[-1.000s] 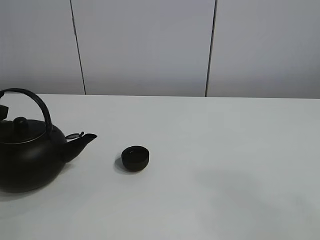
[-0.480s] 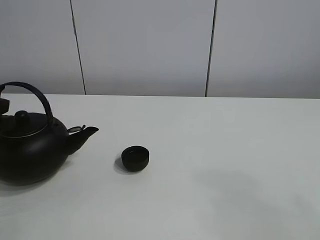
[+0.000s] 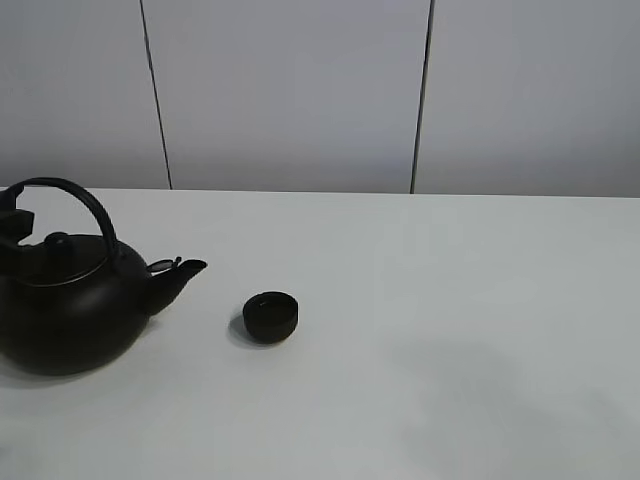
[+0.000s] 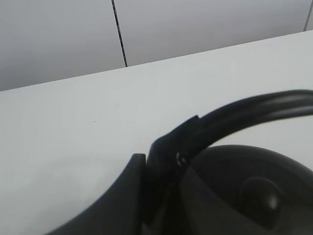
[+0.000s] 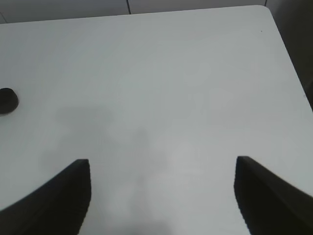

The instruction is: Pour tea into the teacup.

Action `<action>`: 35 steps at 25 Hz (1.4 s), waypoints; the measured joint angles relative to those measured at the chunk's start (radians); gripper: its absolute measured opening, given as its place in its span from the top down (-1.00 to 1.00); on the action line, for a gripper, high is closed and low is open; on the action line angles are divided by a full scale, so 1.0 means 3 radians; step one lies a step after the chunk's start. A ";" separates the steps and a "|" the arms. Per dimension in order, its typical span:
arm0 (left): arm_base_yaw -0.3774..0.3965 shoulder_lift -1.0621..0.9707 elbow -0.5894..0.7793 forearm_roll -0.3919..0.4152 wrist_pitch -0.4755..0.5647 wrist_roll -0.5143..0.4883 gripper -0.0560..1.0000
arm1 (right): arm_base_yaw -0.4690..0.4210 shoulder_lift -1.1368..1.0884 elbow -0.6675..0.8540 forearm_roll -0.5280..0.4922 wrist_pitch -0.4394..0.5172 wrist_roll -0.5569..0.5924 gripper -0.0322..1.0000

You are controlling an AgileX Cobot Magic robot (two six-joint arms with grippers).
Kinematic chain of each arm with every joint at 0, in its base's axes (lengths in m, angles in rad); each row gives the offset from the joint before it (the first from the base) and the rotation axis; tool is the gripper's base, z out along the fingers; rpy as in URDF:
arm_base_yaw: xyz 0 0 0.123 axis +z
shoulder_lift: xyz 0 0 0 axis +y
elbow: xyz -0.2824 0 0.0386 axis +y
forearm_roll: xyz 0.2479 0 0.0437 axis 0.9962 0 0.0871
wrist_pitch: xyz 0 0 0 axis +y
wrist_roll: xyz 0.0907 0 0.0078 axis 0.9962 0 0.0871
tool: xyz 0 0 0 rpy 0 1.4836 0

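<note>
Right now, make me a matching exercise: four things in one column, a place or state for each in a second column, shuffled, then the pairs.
Things
1. kettle
2. teacup
3. left hand
4. right hand

Places or states
A. open above bare table
B. clamped on the arched handle
C. small, alone near mid-table
D. at the left, spout pointing at the cup

Pairs: 1-D, 2-C, 3-B, 4-A

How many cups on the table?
1. The teacup stands alone on the white table, just past the kettle's spout, not touching it. It also shows at the right wrist view's edge. Nothing appears hidden.
</note>
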 joint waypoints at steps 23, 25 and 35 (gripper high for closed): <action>0.0000 -0.0194 0.0511 -0.0113 -0.0265 -0.0282 0.42 | 0.0000 0.0000 0.0000 0.0000 0.0000 0.0000 -0.14; 0.0000 -0.0257 0.0548 -0.0199 -0.0269 -0.0193 0.42 | 0.0000 0.0000 0.0000 0.0000 0.0000 0.0000 -0.14; 0.0000 -0.0308 0.0555 -0.0613 -0.0286 -0.0005 0.42 | 0.0000 0.0000 0.0000 0.0000 -0.0003 0.0000 -0.14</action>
